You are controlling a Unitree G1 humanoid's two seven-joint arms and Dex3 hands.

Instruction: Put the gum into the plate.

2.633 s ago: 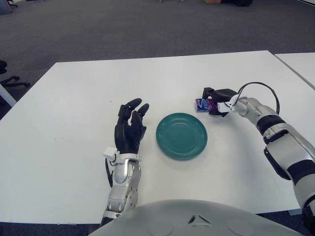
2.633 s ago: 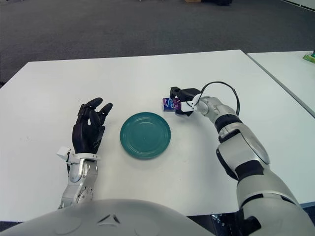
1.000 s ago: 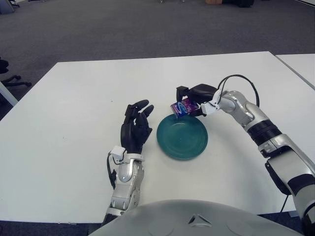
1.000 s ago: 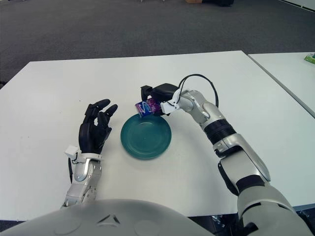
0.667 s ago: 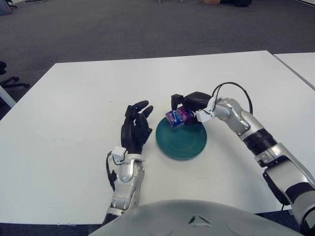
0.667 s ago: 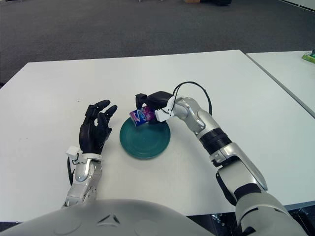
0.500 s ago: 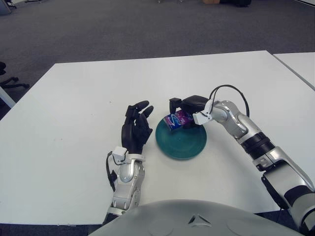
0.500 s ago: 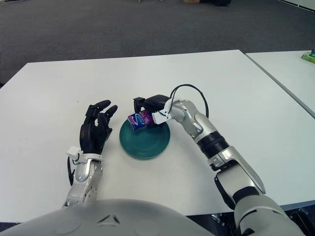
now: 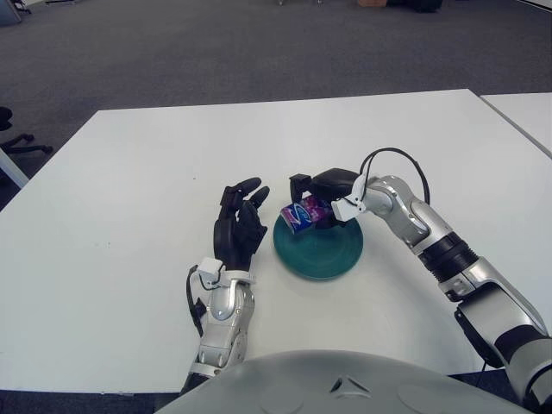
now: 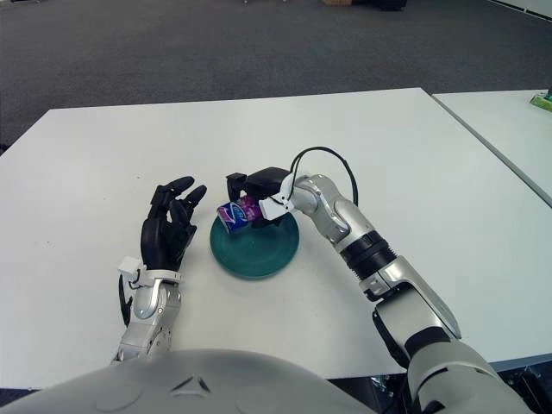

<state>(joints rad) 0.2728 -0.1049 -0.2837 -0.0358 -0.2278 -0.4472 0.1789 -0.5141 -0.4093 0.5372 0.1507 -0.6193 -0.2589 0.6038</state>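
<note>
Purple gum pack (image 9: 302,213) sat gripped in the right hand (image 9: 323,191) over the far-left rim of the green plate (image 9: 323,252); the left hand (image 9: 238,225), fingers spread, showed left of it.

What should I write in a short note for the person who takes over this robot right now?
Right hand: shut on the gum pack, holding it over the far-left rim of the green plate.
Left hand: open, fingers spread, holding nothing, showing just left of the plate.
Done: the gum is grasped and brought to the plate.
Left: the gum is not yet released. Lower it a little toward the plate's middle, open the right hand, then pull the arm back. From these views I cannot tell whether the pack already touches the plate.
</note>
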